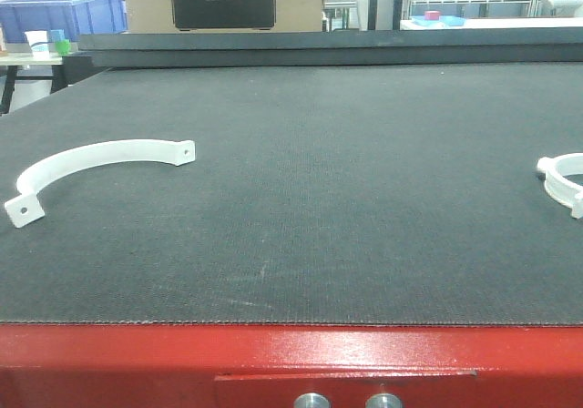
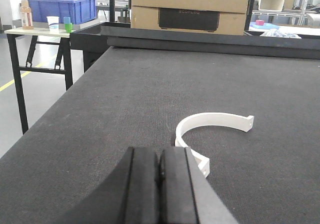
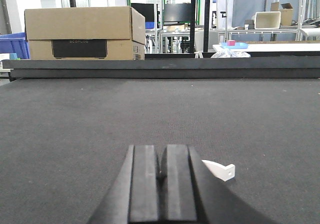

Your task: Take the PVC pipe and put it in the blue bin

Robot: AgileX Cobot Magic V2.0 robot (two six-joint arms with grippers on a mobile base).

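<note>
On my left wrist feed the left gripper (image 2: 160, 155) has its two black fingers pressed together with nothing between them; the right gripper (image 3: 162, 153) looks the same on its own feed, pads meeting and holding nothing.

I take the cardboard box (image 1: 223, 7) at the far edge of the black felt table (image 1: 319, 198) as my marker. The white half-ring PVC pipe clamp (image 1: 109, 148) lies flat on the felt, well in front of the box and to its left, open side facing the red table edge (image 1: 273, 353); from the left wrist it sits just ahead of the fingers and to their right (image 2: 215, 116), apart from them.

A second white PVC clamp (image 1: 552, 178) lies in front of the box and far to its right, cut off by the frame; its tabbed end (image 3: 220, 170) shows just beside the right fingers, and I cannot tell whether they touch.

The blue bin (image 1: 64, 15) stands left of the box, on a separate side table (image 2: 30, 31).
</note>
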